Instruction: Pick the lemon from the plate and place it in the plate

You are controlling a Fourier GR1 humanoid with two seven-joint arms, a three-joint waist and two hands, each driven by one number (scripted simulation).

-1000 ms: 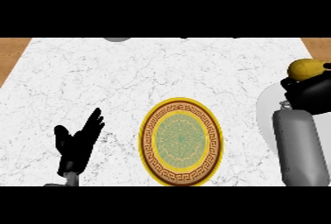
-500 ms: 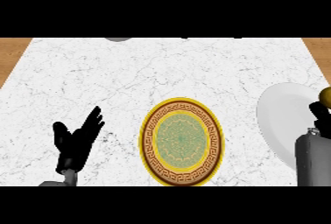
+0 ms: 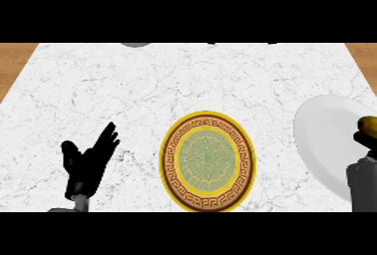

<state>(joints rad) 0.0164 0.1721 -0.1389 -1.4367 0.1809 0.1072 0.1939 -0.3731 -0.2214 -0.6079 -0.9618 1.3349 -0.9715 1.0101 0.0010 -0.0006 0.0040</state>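
Note:
A yellow lemon shows at the right edge of the head view, over the right part of a plain white plate. My right hand sits just below the lemon, curled on it and mostly cut off by the edge, with its grey forearm beneath. A yellow plate with a brown key-pattern ring and a green middle lies at the centre front with nothing on it. At the lower left, my left hand rests open with its fingers up, apart from both plates.
The white marble counter stretches back from the plates. A grey rounded object peeks in at its far edge. Wood-coloured strips show past the counter's left and right sides.
My right hand has come nearer and lower along the right edge with the lemon, uncovering the white plate. The left hand and the yellow plate have not moved.

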